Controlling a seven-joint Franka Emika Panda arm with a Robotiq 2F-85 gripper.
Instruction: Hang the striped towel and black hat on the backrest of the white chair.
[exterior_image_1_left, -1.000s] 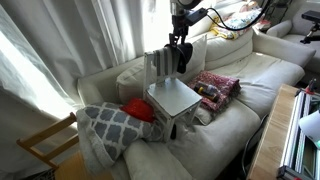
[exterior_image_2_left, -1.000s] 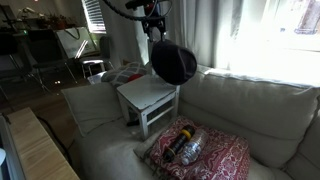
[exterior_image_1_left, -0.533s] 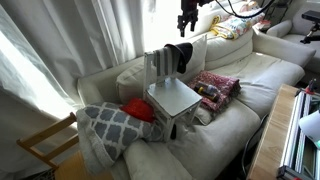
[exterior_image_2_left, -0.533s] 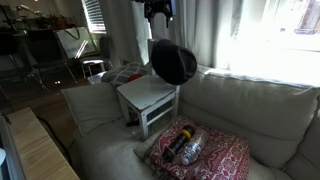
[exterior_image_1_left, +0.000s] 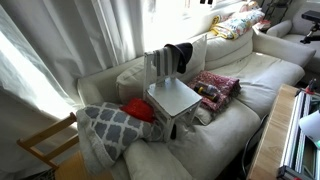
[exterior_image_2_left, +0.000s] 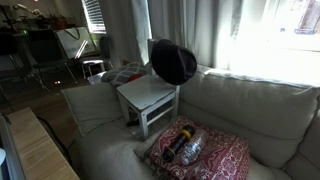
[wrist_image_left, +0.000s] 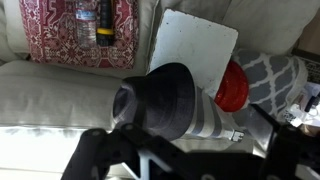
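Note:
The white chair (exterior_image_1_left: 173, 98) stands on the sofa; it also shows in an exterior view (exterior_image_2_left: 148, 96) and in the wrist view (wrist_image_left: 195, 45). The striped towel (wrist_image_left: 206, 112) is draped over its backrest, also visible in an exterior view (exterior_image_1_left: 157, 63). The black hat (exterior_image_1_left: 179, 55) hangs over the same backrest on top of the towel, seen in an exterior view (exterior_image_2_left: 173, 62) and in the wrist view (wrist_image_left: 160, 100). My gripper (wrist_image_left: 190, 162) shows only in the wrist view, above the hat, open and empty. It is out of both exterior views.
A red-pink patterned cloth (exterior_image_1_left: 215, 86) with bottles on it lies beside the chair (exterior_image_2_left: 200, 150). A lattice-patterned pillow (exterior_image_1_left: 108, 124) and a red object (exterior_image_1_left: 138, 110) lie on the other side. A tan wooden chair (exterior_image_1_left: 45, 142) stands off the sofa's end.
My gripper has let go of the hat and risen up and sideways out of both exterior views. The hat stays hanging on the backrest.

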